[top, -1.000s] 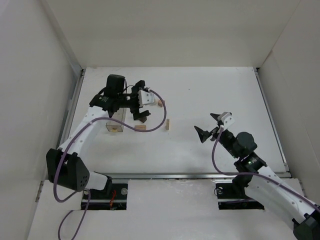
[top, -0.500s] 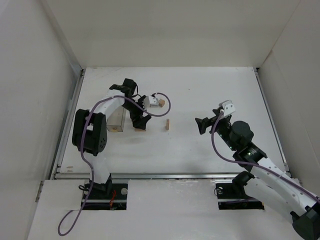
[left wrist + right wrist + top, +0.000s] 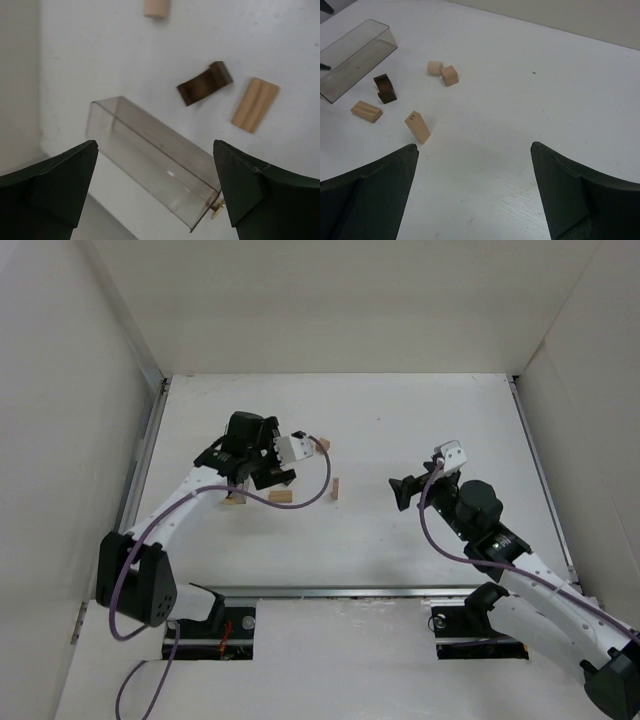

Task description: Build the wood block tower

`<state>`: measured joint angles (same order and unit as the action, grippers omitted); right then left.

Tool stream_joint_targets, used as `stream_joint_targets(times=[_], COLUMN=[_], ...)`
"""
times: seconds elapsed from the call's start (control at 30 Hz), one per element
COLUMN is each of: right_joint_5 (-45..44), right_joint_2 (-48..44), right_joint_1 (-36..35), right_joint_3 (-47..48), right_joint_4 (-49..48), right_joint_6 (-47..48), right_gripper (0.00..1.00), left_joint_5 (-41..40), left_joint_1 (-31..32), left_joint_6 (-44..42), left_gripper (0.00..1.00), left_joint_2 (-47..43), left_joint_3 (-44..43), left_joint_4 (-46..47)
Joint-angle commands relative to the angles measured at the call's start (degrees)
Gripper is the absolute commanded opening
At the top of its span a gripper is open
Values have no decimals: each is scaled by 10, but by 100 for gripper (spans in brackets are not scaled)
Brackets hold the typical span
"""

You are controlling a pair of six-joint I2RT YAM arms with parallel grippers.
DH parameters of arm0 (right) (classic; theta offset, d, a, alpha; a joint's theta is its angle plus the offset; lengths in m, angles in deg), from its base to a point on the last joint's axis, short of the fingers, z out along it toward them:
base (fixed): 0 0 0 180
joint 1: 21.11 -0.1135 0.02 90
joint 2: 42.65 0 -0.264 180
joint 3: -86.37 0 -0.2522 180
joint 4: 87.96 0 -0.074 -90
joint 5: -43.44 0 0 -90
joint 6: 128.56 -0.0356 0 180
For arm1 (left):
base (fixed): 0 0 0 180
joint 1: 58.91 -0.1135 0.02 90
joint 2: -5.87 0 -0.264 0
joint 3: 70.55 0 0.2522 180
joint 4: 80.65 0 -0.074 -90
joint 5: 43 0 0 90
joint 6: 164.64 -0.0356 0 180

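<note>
The left tool (image 3: 155,150) hangs with its 2 fingers spread as wide as they go and nothing between them. It looks down at a slant on a clear rectangular plastic box (image 3: 127,125) lying on the white surface (image 3: 450,420). The right tool (image 3: 474,147) is just as wide open and just as empty. It hovers over bare surface on the right, well apart from the blocks and pointed toward them.

No wood block tower stands yet; its pieces lie scattered in the left half of the surface:
- Just beside the box lies a dark brown arch-shaped block (image 3: 204,83).
- Next to the arch, not touching it, is a pale tan flat ridged block (image 3: 255,105).
- Farther off, a pale short wooden cylinder (image 3: 435,67) and a pale wooden cube (image 3: 449,75) sit close together.
- Nearest the right tool, a pale tan post (image 3: 417,127) stands on end, apart from the rest, with a small dark mark on its top face.

All 5 pieces look small, light, stiff and smooth, so I judge they will not crush but will slide or tip at a slight nudge. The post is best pinched across its 2 broad faces, around mid-height. The arch should be taken across its flat sides rather than its curved hollow. The cylinder may roll away, so it should be taken by its flat ends or squarely across its middle.
</note>
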<state>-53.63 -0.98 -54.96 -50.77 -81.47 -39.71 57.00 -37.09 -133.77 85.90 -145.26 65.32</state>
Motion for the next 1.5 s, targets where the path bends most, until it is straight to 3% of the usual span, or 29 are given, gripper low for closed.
stream_joint_targets(times=[0.0, 0.1, 0.2, 0.3, 0.43, 0.53, 0.63, 0.93, 1.23, 1.47], right_joint_5=[-1, 4, 4, 9, 9, 9, 14, 14, 14, 9], right_joint_2=[13, 25, 31, 31, 31, 25, 19, 9, 3, -3], right_joint_1=[-1, -1, -1, -1, -1, -1, -1, -1, -1, -1], right_joint_3=[24, 30, 36, 41, 41, 41, 41, 31, 31, 25], right_joint_4=[-18, -23, -28, -28, -23, -17, -12, -12, -6, -6], right_joint_6=[-6, -1, -1, -1, 5, 5, 5, 5, 5, 5], right_gripper=[100, 100, 100, 100, 100, 100, 100, 100, 100, 100], left_joint_5=[-84, -81, 26, 85, 24, 21, 55, 44, 60, 42], left_joint_1=[9, 9, 9, 15, 21, 21, 16, 16, 16, 16], left_joint_6=[25, 126, 162, 117, 111, 93, 82, 59, 16, 29], left_gripper=[100, 100, 100, 83, 80, 73, 73, 77, 72, 69], left_joint_2=[-80, -95, -66, -11, 56, 110, 132, 209, 239, 257], left_joint_3=[44, 44, 0, -30, -30, -53, -66, -95, -116, -94], left_joint_4=[157, 160, 32, -52, -60, -97, -110, -116, -158, -136])
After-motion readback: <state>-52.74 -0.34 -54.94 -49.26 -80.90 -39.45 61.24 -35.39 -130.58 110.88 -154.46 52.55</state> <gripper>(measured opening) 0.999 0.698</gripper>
